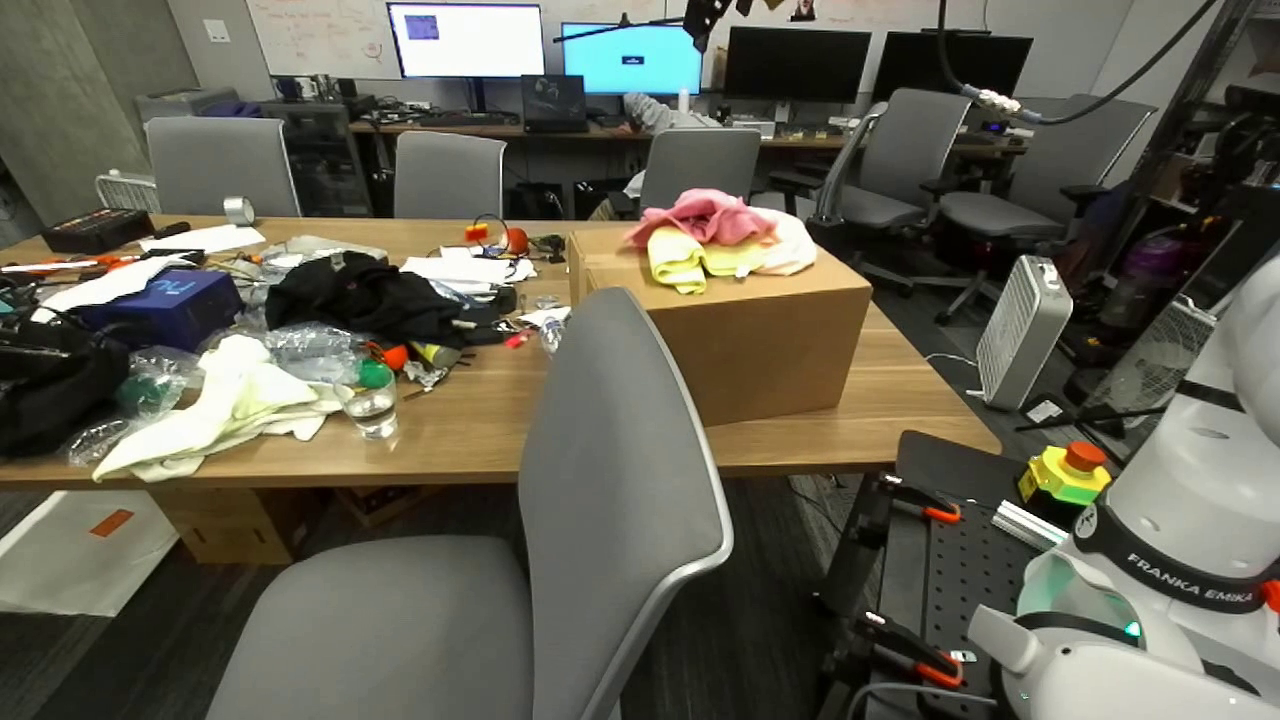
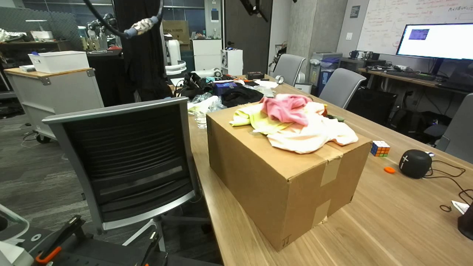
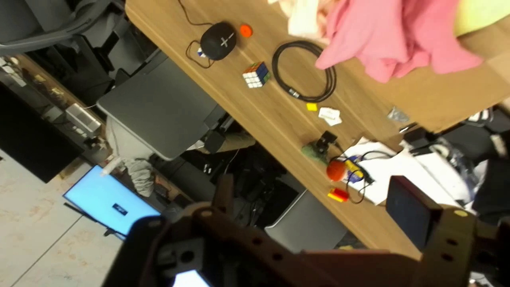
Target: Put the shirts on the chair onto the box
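A pink shirt [image 1: 705, 217], a yellow shirt [image 1: 678, 262] and a pale cream shirt [image 1: 792, 245] lie in a loose heap on top of the cardboard box [image 1: 770, 350]. The heap shows in an exterior view [image 2: 314, 133], and its pink part shows in the wrist view [image 3: 378, 36]. The grey chair [image 1: 390, 620] stands before the table; its visible seat is bare. My gripper [image 3: 318, 201] is open with nothing between its fingers. Its dark fingers show at the top edge of both exterior views [image 1: 708, 22] [image 2: 255, 8], high above the table.
The table [image 1: 470, 440] bears clutter at one end: a black cloth [image 1: 365, 300], a pale cloth [image 1: 225, 410], a blue box [image 1: 170, 305] and a glass [image 1: 372, 408]. A speaker [image 2: 415, 163] and a puzzle cube [image 2: 380, 148] sit beside the cardboard box. A cable hangs overhead [image 1: 1000, 103].
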Controlling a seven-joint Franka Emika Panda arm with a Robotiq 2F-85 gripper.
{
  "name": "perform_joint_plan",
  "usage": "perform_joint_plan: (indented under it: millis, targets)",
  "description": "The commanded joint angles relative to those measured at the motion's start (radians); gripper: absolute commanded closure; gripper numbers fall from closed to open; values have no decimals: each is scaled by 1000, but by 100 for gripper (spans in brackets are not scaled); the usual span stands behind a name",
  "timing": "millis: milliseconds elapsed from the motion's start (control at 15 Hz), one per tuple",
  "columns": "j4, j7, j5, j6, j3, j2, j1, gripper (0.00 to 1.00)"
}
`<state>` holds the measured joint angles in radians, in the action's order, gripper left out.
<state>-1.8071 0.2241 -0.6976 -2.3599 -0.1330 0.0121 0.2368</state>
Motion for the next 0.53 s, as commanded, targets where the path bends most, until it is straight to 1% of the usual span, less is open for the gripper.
perform_joint_plan:
  millis: [0,200,467]
  targets:
    - [-127,-220,132,47,-13,94,-31,0]
    - [-187,-393,239,144,-17,160,-39,0]
    - [-240,-565,323,270,-40,266,-39,0]
